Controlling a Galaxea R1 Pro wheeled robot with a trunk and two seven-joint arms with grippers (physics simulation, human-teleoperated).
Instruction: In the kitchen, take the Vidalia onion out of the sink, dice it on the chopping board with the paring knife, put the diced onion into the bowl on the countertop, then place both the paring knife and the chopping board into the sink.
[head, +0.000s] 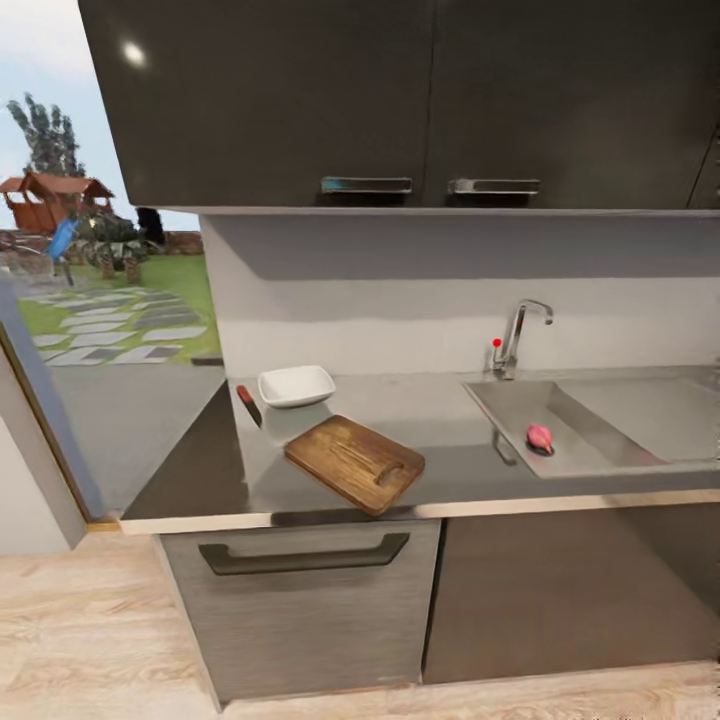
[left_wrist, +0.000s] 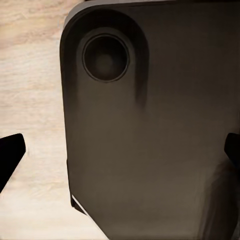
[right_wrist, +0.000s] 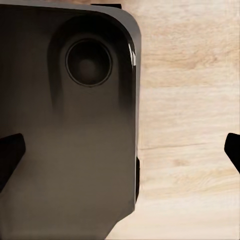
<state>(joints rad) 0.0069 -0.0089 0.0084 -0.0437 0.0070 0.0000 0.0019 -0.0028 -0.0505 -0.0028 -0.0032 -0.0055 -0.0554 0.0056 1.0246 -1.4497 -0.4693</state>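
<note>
In the head view the grey countertop (head: 440, 470) carries the brown chopping board (head: 354, 462) lying at an angle near the front edge. Behind it sits the white square bowl (head: 296, 385), and the paring knife (head: 248, 404) with its red handle lies just left of the bowl. The steel sink (head: 600, 425) is at the right, with a chrome tap (head: 517, 335) and red knob. A pinkish onion (head: 539, 436) rests in the basin. My left gripper (left_wrist: 122, 150) and right gripper (right_wrist: 122, 150) hang open over my dark base and the wood floor, nothing between their fingers.
Dark upper cabinets (head: 400, 100) overhang the counter. Below it are a grey drawer front with a dark handle (head: 305, 553) and a dark cabinet door. A glass opening at the left looks onto a garden. Light wood floor (head: 80, 640) lies in front.
</note>
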